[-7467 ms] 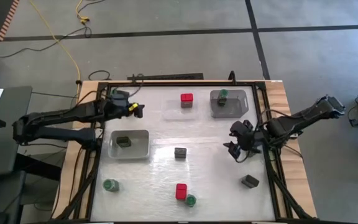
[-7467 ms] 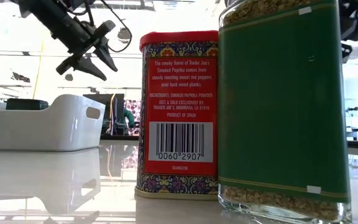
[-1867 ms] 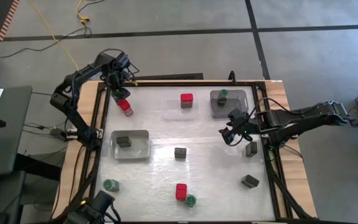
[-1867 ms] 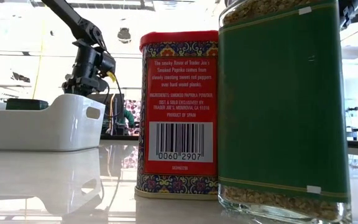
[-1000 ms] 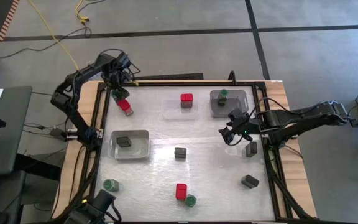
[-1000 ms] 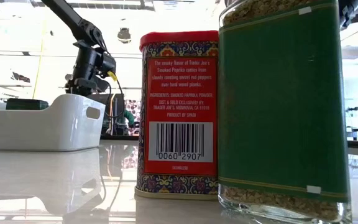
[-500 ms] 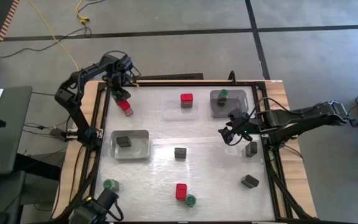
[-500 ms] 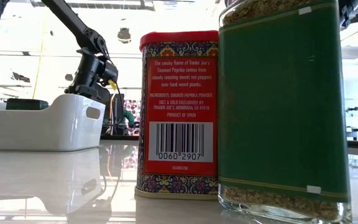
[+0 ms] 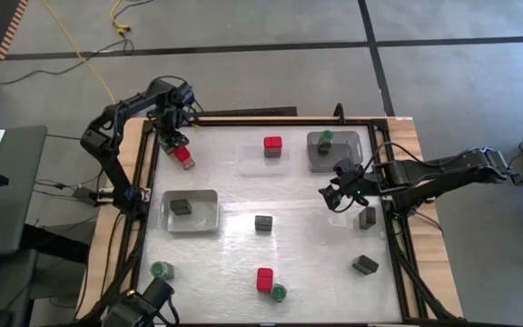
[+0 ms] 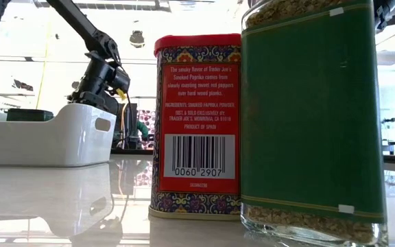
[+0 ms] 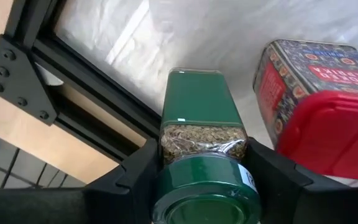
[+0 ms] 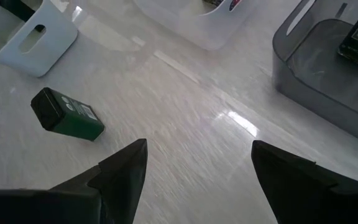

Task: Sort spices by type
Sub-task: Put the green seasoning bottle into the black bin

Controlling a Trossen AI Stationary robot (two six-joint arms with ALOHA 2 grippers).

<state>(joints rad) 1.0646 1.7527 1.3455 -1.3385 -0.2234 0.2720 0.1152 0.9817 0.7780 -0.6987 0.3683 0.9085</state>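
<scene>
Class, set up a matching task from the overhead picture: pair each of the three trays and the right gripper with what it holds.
Column one:
1. white tray
2. grey tray
3. clear tray
4. right gripper

Column two:
A. a red tin
B. nothing, jaws open
C. a green-lidded jar
D. a dark tin

Pairs: 1-D, 2-C, 3-A, 4-B

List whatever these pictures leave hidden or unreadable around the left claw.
- High view: the green-lidded jar is hidden beneath the left claw; only the red tin shows.
- Left wrist view: the green-lidded jar has its lid cut off by the frame edge.
- Low view: the white tray hides the claw's tips.
</scene>
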